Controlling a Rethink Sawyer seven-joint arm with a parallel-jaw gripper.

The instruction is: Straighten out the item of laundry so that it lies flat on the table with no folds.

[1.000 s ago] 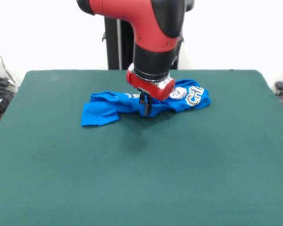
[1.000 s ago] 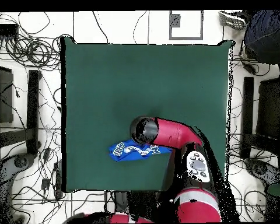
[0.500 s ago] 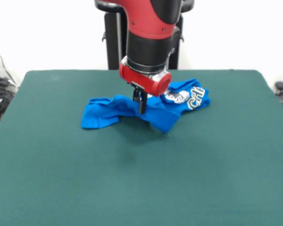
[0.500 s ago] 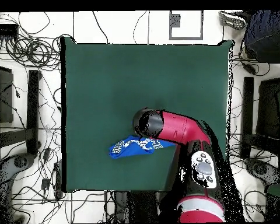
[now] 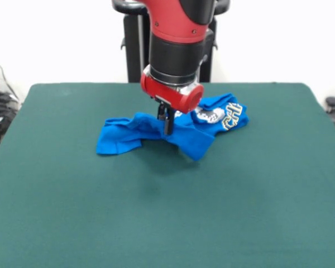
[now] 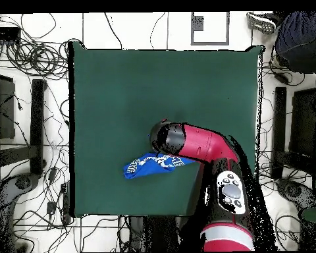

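1. Shirt (image 5: 173, 129) lies bunched toward the table's (image 5: 167, 212) far side in the front view, its long axis running left to right across the picture, one end spread flatter at the left and the printed end crumpled at the right.
2. Gripper (image 5: 166, 124) sits over the shirt's middle, jaws closed on a pinch of blue cloth; a fold is raised off the felt and hangs as a loose point just right of and below the tips.
3. Both ends appear to rest on the table, so the cloth drapes down from the pinch to either side.
4. Arm comes down nearly straight from above, wrist tilted slightly, red collar just above the cloth. In the overhead view the arm (image 6: 200, 146) reaches from the base at the bottom and covers part of the shirt (image 6: 147, 167).
5. Judgement: spreading calls for a pull across the long axis, toward open felt in front, since folds run along it.
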